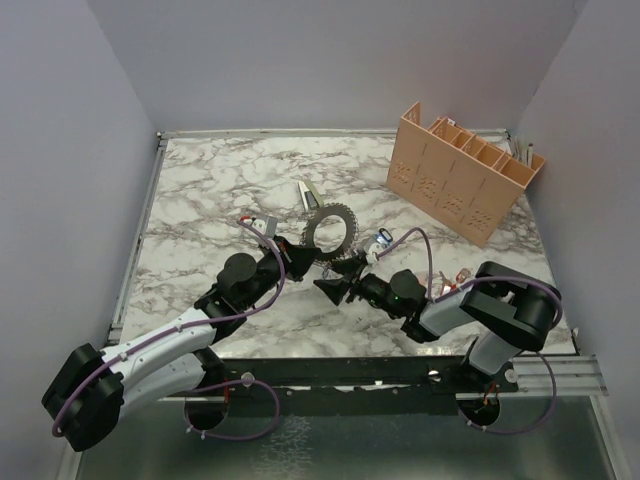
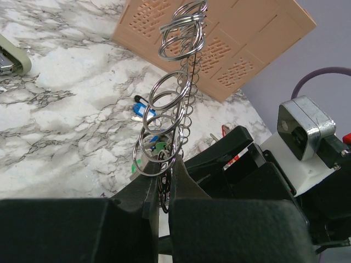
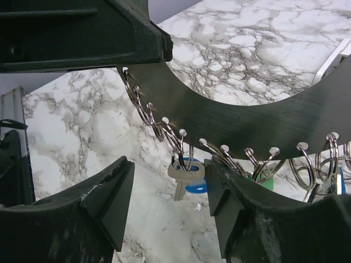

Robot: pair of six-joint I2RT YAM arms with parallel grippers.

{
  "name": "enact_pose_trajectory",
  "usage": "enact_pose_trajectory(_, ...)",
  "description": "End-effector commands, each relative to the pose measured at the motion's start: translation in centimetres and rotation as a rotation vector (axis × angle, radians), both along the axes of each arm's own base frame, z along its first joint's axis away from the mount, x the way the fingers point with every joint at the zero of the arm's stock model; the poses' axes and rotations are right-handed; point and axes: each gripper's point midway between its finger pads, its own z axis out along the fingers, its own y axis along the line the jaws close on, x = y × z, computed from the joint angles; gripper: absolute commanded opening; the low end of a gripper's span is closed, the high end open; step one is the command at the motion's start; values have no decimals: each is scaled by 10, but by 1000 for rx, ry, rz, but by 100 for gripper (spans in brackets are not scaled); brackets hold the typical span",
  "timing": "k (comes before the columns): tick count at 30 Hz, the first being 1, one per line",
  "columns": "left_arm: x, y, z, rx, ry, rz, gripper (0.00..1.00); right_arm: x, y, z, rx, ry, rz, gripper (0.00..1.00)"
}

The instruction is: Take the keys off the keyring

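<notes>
A robotics lab cell — plain lilac panels box in a marble-patterned table on three sides, while the left arm and right arm sit mounted on a metal rail at the table's near edge.

Top camera looks down from behind; both wrist cameras closely share the keyring.

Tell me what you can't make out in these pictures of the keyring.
Top view: how many keys hang on the keyring; they are too small, and the left gripper and right gripper crowd its near edge.
Left wrist view: the keyring is edge-on, its top cut off by the upper edge; split rings hide most keys.
Right wrist view: the green key head is half behind the right gripper's finger; the keyring runs off the right edge.
</notes>
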Motion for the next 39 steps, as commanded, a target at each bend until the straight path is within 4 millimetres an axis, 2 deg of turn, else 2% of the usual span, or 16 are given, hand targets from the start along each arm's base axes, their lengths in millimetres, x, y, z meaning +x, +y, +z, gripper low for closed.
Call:
enact_pose_trajectory(1, -2, -1, 19, -63, -42, -13, 0, 5, 3, 17, 70, -44, -26, 61)
enact_pose_trajectory(20, -4, 1, 23, -89, -44, -12, 0, 14, 14, 7, 99, -29, -33, 57)
enact_pose_trajectory(29, -5, 1, 23, -94, -43, -13, 0, 15, 17, 0, 113, -8, -34, 50)
enact_pose_trajectory(39, -3, 3, 23, -93, -44, 1, 0, 7, 15, -3, 134, 6, -5, 37)
